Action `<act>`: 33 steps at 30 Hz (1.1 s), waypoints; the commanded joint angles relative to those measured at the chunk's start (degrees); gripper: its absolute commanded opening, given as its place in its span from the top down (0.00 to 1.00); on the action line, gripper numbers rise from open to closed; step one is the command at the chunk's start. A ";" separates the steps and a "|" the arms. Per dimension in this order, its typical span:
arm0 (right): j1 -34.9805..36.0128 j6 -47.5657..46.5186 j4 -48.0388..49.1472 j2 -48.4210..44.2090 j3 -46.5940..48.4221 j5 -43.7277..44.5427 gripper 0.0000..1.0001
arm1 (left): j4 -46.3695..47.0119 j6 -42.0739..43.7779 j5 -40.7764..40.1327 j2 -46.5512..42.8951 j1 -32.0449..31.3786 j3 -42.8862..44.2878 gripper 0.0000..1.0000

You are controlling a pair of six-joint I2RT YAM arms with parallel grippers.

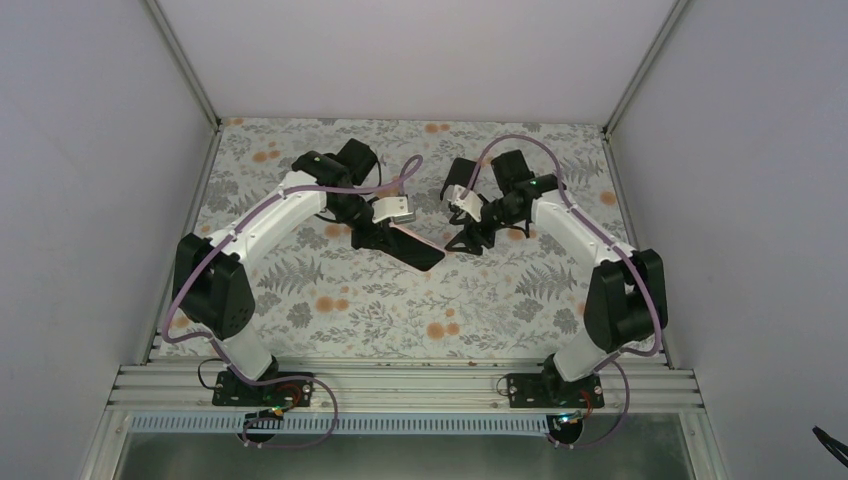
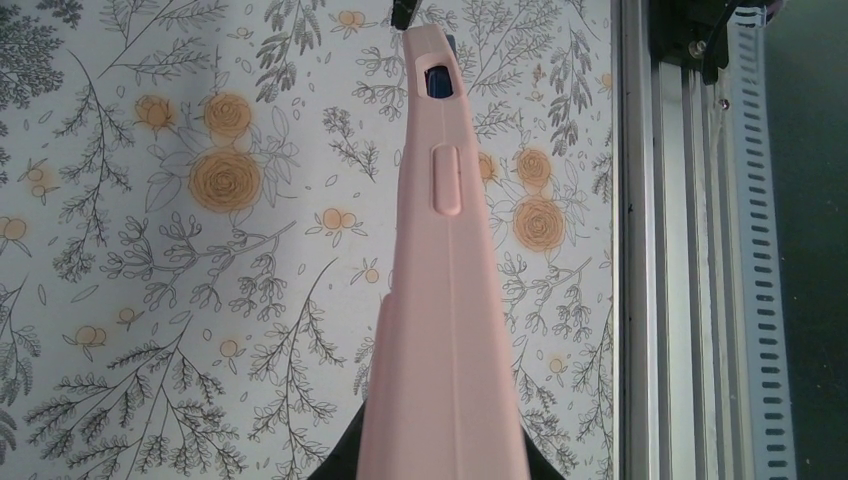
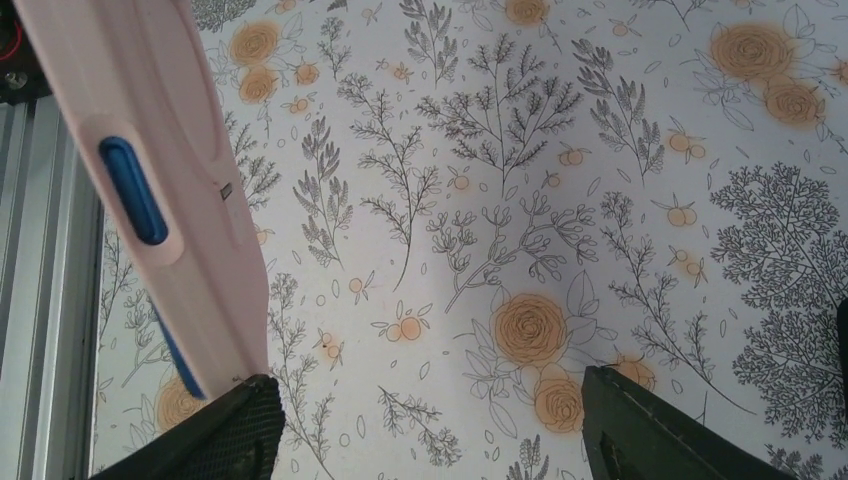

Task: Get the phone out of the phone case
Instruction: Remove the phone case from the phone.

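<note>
Pink silicone phone case [image 2: 450,330] with the phone [image 1: 420,250] seated in it, dark screen facing up, sitting pretty much dead centre over the floral tablecloth [image 1: 330,290] in the top view. The left gripper [image 1: 385,228] is clamped tight on the case's end, over at the phone's 10 o'clock, so the whole thing sticks out toward 4 o'clock. From the left wrist cam the case runs straight from 6 to 12 o'clock, edge-on. You can see the moulded side button [image 2: 447,180] and a cutout up near 12 with the blue phone body peeking through.

The right gripper [image 1: 463,235] is at the phone's 3 o'clock end with its jaws spread wide, nothing between them. In the right wrist view the case cuts across from 11 down to 7 o'clock, with a blue button [image 3: 130,190] showing in its slot. The case's lower corner is right at the tip of one of the fingers [image 3: 230,430]; can't tell if it's actually touching. The other finger is well apart from it, over at 5 o'clock.
</note>
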 commanded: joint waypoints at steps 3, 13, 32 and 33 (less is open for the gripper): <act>0.12 -2.51 -2.91 -2.84 -1.80 -0.78 0.27 | 1.55 0.58 1.91 -1.68 -0.09 0.29 0.98; 0.38 -2.36 -2.60 -2.38 -2.01 -2.58 0.28 | 1.44 0.22 2.25 -1.10 -0.09 0.88 0.98; 0.38 -2.66 -1.94 -1.17 -2.32 -3.29 0.29 | 1.52 0.05 2.38 -1.06 -0.09 0.59 0.98; 0.38 -2.48 -1.55 -0.91 -2.23 -3.30 0.29 | 1.54 0.03 2.50 -1.04 -0.14 0.68 0.98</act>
